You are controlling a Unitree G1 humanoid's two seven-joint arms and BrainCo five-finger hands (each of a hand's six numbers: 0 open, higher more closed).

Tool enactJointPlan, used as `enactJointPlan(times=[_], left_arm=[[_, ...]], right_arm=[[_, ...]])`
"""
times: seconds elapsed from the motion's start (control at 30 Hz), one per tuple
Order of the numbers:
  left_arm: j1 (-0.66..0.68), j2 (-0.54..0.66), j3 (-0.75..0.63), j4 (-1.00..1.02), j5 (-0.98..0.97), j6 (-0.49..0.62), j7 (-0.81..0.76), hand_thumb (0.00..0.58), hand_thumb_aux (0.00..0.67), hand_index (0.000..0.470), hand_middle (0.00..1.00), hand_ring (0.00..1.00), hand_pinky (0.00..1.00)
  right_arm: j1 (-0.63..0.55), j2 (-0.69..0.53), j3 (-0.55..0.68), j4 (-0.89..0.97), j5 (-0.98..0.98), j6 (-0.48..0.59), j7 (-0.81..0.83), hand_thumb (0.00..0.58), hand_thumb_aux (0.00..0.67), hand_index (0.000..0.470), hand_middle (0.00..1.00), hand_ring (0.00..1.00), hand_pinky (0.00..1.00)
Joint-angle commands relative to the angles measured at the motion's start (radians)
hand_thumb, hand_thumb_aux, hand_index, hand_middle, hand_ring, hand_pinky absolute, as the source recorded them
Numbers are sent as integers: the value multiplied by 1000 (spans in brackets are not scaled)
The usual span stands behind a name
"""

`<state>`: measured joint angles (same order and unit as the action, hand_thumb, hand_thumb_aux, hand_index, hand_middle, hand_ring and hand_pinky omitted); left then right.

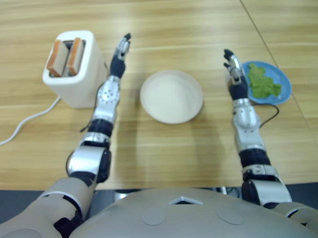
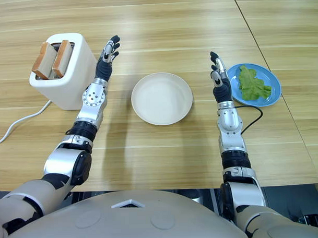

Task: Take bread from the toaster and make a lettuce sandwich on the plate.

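A white toaster stands at the left of the wooden table with two slices of bread sticking up from its slots. An empty cream plate sits in the middle. At the right, a lettuce leaf lies on a small blue plate. My left hand is stretched out flat just right of the toaster, open and holding nothing. My right hand is held open and empty between the cream plate and the blue plate.
The toaster's white cord trails off to the left edge of the table. A dark cable loops beside my right forearm. A seam between table tops runs diagonally at the right.
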<state>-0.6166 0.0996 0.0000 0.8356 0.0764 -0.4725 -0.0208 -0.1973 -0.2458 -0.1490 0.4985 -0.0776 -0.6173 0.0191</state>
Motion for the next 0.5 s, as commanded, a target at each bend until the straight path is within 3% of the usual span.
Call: enactJointPlan(times=[0.03, 0.3, 0.4, 0.5], left_arm=[[18, -8, -8, 17, 7, 6, -2, 0, 0, 0, 0, 0, 0], [40, -16, -11, -45, 9, 14, -5, 0, 0, 0, 0, 0, 0], [151, -2, -25, -471, -13, 74, -42, 0, 0, 0, 0, 0, 0], [231, 86, 24, -993, 40, 234, -76, 0, 0, 0, 0, 0, 0]], right_arm=[[11, -2, 7, 13, -4, 3, -6, 0, 0, 0, 0, 0, 0], [14, 2, -9, 21, 16, -1, -13, 0, 0, 0, 0, 0, 0], [7, -1, -9, 40, 20, -5, -9, 0, 0, 0, 0, 0, 0], [14, -6, -7, 51, 7, -13, -19, 0, 0, 0, 0, 0, 0]])
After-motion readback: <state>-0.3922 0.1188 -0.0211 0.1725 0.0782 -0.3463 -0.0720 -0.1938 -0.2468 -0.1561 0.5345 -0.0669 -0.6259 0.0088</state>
